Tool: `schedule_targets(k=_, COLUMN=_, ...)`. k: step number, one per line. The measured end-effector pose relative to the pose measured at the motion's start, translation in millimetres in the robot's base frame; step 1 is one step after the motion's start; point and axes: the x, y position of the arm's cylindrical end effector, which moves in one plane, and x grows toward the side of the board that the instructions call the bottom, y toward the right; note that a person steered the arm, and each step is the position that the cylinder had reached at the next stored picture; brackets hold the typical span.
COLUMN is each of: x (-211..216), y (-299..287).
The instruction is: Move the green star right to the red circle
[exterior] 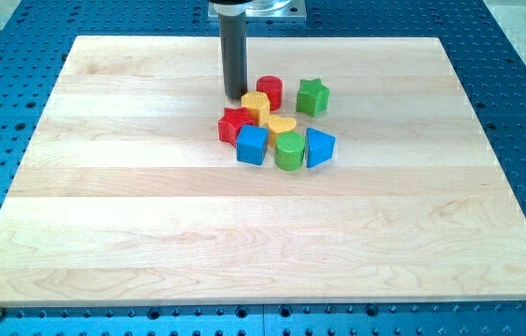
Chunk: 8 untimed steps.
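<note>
The green star (pixel 312 96) lies on the wooden board, just to the view's right of the red circle (pixel 269 91), with a small gap between them. My tip (pixel 235 96) stands to the view's left of the red circle, close to the yellow hexagon (pixel 256 105), on the far side of the cluster from the green star.
Below these lie a red star (pixel 235 124), a yellow heart (pixel 282 126), a blue cube (pixel 252 145), a green cylinder (pixel 289 150) and a blue triangular block (pixel 319 147), packed together. The wooden board (pixel 151 215) rests on a blue perforated table (pixel 524 84).
</note>
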Motion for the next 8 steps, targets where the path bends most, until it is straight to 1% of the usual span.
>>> schedule_targets(k=2, x=4, y=50)
schedule_targets(k=3, x=3, y=52)
schedule_targets(k=4, x=-28, y=53)
schedule_targets(k=5, x=-52, y=71)
schedule_targets(k=6, x=-31, y=110)
schedule_targets(k=7, x=-29, y=117)
schedule_targets(k=8, x=-15, y=117)
